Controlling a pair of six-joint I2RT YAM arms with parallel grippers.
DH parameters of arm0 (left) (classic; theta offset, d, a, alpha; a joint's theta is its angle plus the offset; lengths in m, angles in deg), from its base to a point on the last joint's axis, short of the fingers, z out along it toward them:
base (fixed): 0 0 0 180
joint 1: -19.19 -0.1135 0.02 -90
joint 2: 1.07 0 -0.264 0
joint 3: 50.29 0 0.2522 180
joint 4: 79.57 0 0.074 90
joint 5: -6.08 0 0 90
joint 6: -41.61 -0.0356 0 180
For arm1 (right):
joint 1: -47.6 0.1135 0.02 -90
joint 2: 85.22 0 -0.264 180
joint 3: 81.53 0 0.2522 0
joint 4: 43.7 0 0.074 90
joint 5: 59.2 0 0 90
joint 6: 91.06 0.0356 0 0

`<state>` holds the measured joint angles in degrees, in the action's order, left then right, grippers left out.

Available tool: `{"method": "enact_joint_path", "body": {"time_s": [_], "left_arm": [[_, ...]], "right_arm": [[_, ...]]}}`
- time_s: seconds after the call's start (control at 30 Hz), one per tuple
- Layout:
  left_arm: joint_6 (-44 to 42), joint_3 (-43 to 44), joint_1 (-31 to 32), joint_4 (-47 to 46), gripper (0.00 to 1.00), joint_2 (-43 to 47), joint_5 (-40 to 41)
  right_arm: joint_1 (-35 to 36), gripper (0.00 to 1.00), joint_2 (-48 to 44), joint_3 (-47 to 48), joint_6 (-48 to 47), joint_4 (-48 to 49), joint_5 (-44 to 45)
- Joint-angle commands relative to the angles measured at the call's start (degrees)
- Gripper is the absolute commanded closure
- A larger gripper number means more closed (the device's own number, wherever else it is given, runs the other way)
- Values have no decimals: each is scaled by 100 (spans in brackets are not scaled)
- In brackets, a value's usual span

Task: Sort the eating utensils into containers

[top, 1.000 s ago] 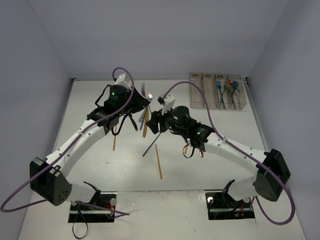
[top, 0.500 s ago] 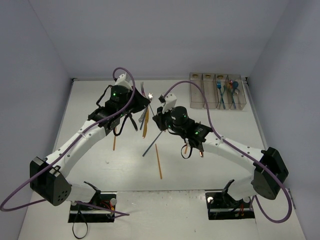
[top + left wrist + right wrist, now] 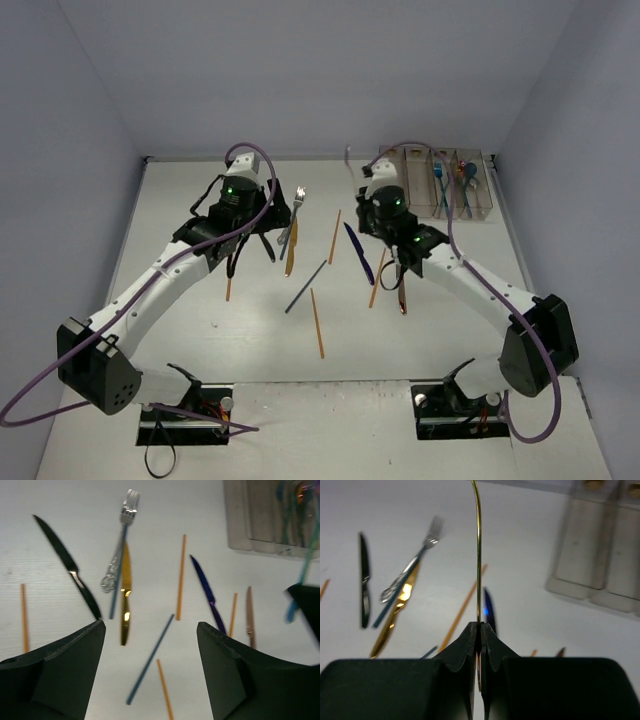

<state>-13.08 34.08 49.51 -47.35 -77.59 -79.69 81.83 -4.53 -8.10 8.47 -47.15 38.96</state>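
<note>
Within the last second the two arms, which had met over the middle of the desk point(image 3: 250, 340), parted. The left gripper point(image 3: 150, 629) let go and stood wide apart with nothing between its fingers. The right gripper point(image 3: 480, 630), clamped fully shut on a thin gold utensil point(image 3: 478, 555), had swung away towards the containers point(image 3: 400, 190) at the far right corner. I read this as a completed handover: the piece now rode on the arm that could reach the bins, so the next step was likely lowering it into one of them.

The top view gave the layout. The right gripper point(image 3: 367, 182) hovered just left of the containers, not yet over them, and teal utensils point(image 3: 441, 185) already lay in the two right-hand bins. The held piece was only a faint sliver there.

The right wrist view showed the grip itself, with the utensil edge-on, upright and curving at its tip. Spoon or fork could not be told.

The left wrist view listed what remained loose on the desk:
- a silver fork point(image 3: 129, 507)
- a gold knife point(image 3: 125, 600)
- a black knife point(image 3: 67, 562)
- a purple-blue knife point(image 3: 205, 592)
- several orange chopsticks point(image 3: 181, 575)
</note>
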Motion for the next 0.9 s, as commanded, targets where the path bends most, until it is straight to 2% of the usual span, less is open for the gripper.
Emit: {"method": "enact_joint_path", "body": {"time_s": [0.0,0.2,0.37,0.7,0.87], "left_arm": [[-937,47,-446,318,29,530,629],[-1313,-610,-1204,299,29,908,483],[-1757,-896,-1292,400,29,914,579],[-1876,-972,-1283,413,29,700,493],[-1887,-926,-1283,466,29,559,466]], "right_arm": [[-1056,100,237,574,-458,-31,64],[-2262,100,1058,1197,-1235,-25,-291],[-3034,100,2004,2011,-1775,-20,-767],[-3795,100,3502,3258,-2225,-38,-1462],[-3943,100,3948,3403,-2263,-37,-1588]]}}
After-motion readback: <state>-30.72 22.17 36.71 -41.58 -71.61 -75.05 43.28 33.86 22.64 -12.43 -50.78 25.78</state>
